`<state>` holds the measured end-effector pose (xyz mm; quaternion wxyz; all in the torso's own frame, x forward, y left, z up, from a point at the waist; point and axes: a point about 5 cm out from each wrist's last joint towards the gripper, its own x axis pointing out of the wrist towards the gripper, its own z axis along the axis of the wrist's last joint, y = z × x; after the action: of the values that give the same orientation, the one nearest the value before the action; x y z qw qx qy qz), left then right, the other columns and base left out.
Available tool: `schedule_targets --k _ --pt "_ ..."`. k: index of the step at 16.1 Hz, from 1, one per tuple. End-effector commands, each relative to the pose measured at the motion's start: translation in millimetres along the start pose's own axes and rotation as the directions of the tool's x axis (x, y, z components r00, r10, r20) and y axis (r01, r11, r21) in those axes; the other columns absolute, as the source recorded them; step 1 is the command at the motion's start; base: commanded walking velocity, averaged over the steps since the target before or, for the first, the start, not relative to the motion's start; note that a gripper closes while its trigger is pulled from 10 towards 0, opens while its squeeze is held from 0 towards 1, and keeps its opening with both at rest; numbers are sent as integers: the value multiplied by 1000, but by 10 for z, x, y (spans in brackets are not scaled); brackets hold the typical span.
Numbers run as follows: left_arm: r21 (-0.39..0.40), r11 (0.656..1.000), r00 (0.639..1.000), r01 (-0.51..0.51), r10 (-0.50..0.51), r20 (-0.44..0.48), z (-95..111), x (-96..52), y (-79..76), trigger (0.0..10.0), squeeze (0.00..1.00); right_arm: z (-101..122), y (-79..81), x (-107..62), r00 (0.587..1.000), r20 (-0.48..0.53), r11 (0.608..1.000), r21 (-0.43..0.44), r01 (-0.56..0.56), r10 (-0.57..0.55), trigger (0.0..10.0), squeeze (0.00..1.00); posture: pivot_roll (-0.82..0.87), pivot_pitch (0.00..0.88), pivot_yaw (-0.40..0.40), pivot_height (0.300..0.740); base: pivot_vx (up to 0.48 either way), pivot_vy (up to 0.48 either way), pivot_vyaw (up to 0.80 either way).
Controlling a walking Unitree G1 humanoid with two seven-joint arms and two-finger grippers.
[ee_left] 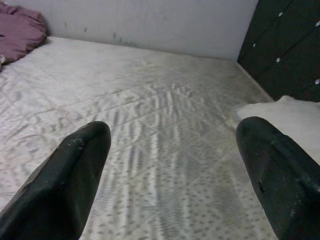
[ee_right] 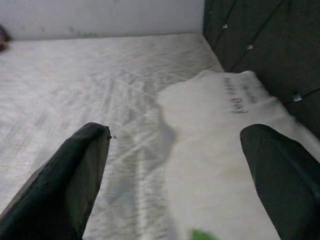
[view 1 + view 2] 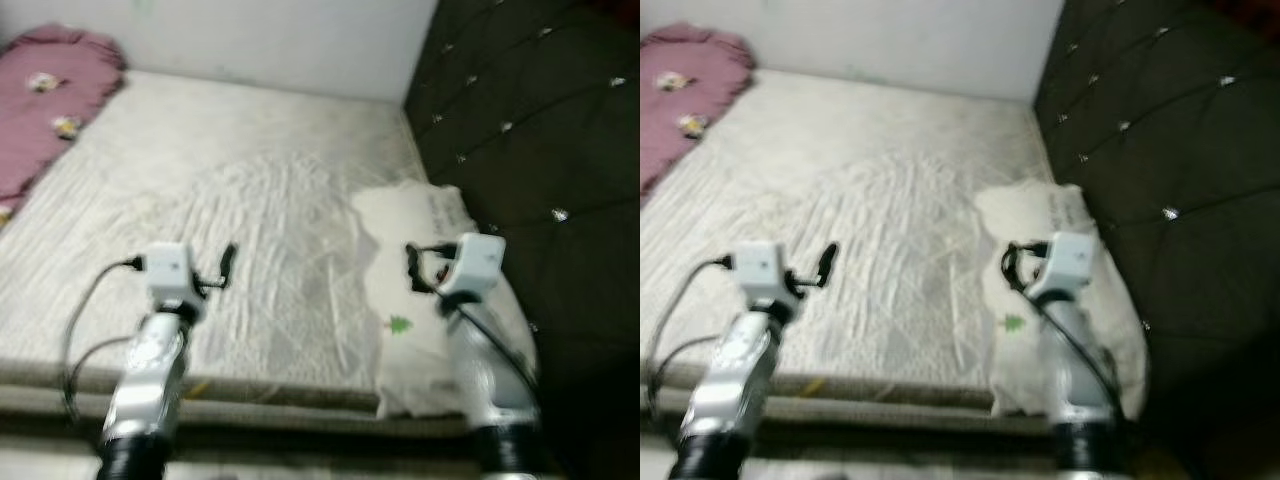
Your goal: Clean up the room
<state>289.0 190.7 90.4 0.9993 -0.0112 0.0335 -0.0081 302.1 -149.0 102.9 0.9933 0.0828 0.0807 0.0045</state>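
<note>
A bare white mattress [image 3: 250, 170] lies before me. A white pillow [image 3: 395, 350] with a small green tree print rests at its right side, against the dark headboard. A crumpled pink blanket [image 3: 45, 100] lies at the far left corner. My left gripper [image 3: 225, 265] hovers open over the mattress near its front edge, with nothing between its fingers [image 1: 80, 165]. My right gripper [image 3: 413, 268] is open too and hangs high above the pillow [image 2: 220, 150], with its fingers [image 2: 75, 170] spread wide and empty.
A dark tufted headboard [image 3: 540, 120] with shiny buttons runs along the right side. A pale wall [image 3: 280, 40] closes the far end of the bed. The mattress's front edge [image 3: 280, 400] is below my arms.
</note>
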Motion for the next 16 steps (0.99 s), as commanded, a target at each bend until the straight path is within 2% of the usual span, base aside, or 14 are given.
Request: schedule_targets --k 1,4,10,16 --pt "-10 1000 1000 19 -19 5 33 39 -76 10000 0 42 -110 4 1000 7 1000 -8 27 -27 10000 0 -19 0 -75 740 0 480 -800" --pt "-14 1000 1000 16 -16 1 31 42 -78 10000 0 44 -114 6 1000 5 1000 -7 26 -26 10000 0 -20 0 -75 740 0 480 -571" --pt "-9 1000 1000 20 -20 4 31 46 -90 10000 0 41 -108 6 1000 1 1000 -10 17 -17 10000 0 -21 0 -76 740 0 480 0" --pt "-7 1000 1000 22 -22 11 32 37 -101 10000 0 57 -53 1 999 17 999 -29 -38 39 10000 0 -19 0 -77 740 0 89 0"
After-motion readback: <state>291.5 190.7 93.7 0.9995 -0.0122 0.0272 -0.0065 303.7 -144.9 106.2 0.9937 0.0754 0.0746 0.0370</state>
